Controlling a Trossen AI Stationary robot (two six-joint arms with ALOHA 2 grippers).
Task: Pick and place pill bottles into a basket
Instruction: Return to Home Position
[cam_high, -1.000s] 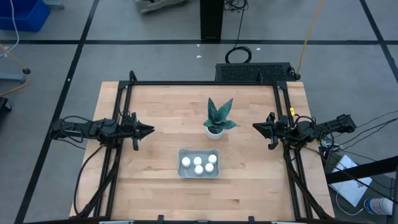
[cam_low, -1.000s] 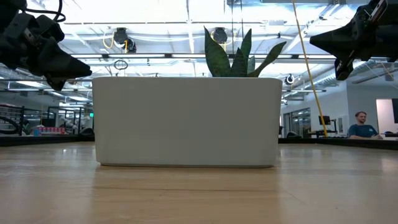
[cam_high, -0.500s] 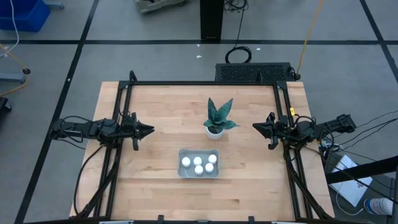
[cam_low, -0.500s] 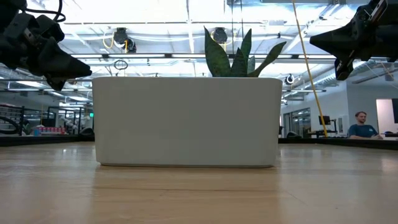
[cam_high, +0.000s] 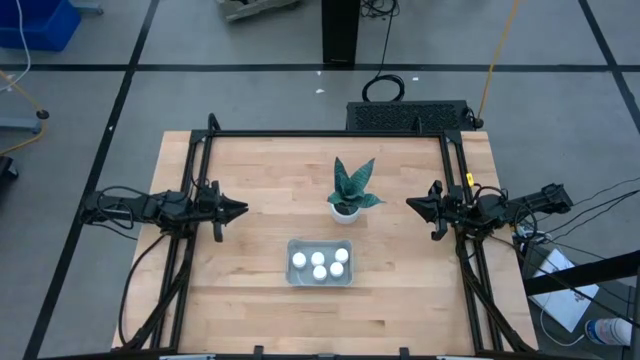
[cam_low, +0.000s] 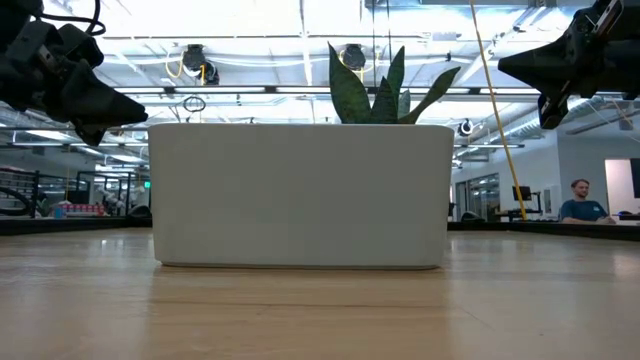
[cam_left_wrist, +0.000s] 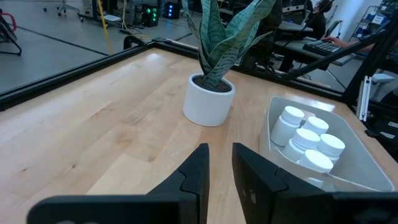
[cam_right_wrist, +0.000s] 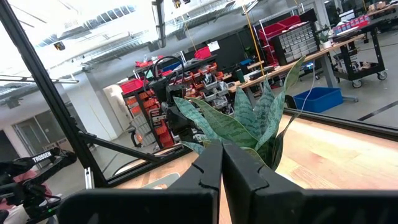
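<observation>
Both arms are pulled back to the sides of the table (cam_high: 250, 300), so the step in hand reads as the return to the home pose, with the placing work done. The left gripper (cam_high: 241, 209) hangs above the left edge and points inward. Its fingers (cam_left_wrist: 196, 168) stand a narrow gap apart, with bare wood showing between them and nothing held. The right gripper (cam_high: 410, 203) mirrors it above the right edge. Its fingers (cam_right_wrist: 210, 163) are pressed together and hold nothing.

All five bottles (cam_high: 319, 271) stand upright in the basket (cam_high: 320, 243), packed close in two rows. The basket lies between the two grippers, well apart from both. It sits off the line that joins their tips, on the side away from the plant (cam_high: 350, 190). The plant stands near that line, roughly midway between the tips. No bottle shows loose on the wood within reach of either gripper.

Judging by this, the task is as good as finished. The next move calls for little: each arm only has to settle into its rest pose clear of the plant's leaves, with no need to reach toward the basket.
</observation>
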